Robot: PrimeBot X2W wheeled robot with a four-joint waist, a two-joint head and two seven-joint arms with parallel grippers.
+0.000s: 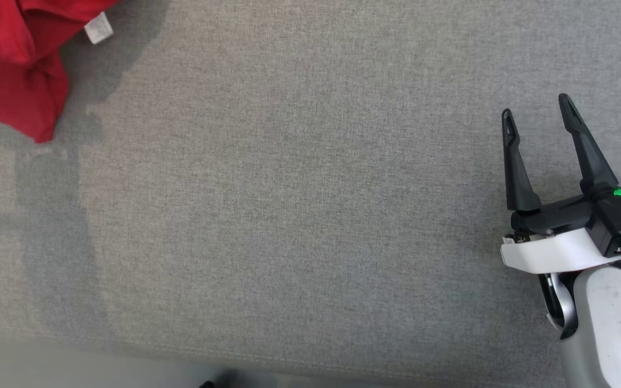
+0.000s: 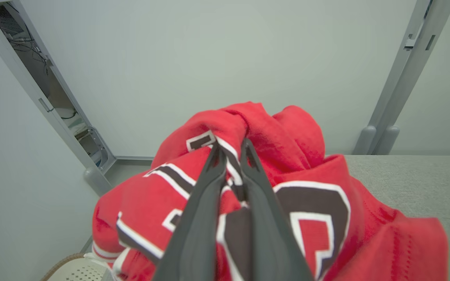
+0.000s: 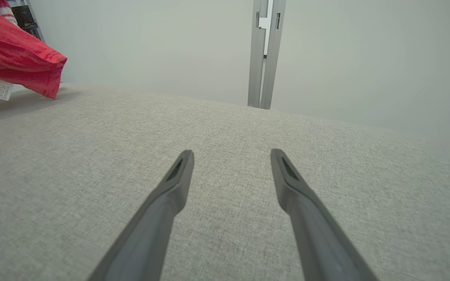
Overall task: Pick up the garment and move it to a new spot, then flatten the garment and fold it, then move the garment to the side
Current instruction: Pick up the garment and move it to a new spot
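The garment [image 1: 14, 70] is red cloth with dark, white-edged lettering and a white tag, bunched at the head view's top left corner. In the left wrist view my left gripper [image 2: 233, 150] has its two dark fingers pinched together on a fold of the garment [image 2: 287, 187], which bulges around them. The garment [image 3: 14, 58] hangs with its hem just above the grey surface at the right wrist view's upper left. My right gripper [image 1: 537, 116] stands open at the right over bare grey fabric, and its own view shows the right gripper [image 3: 231, 154] holding nothing.
A grey woven table surface [image 1: 299, 205] spreads across the head view, with its front edge along the bottom. Pale walls and a grey metal post [image 3: 264, 54] stand behind the far edge. A pale perforated basket [image 2: 80, 269] shows low in the left wrist view.
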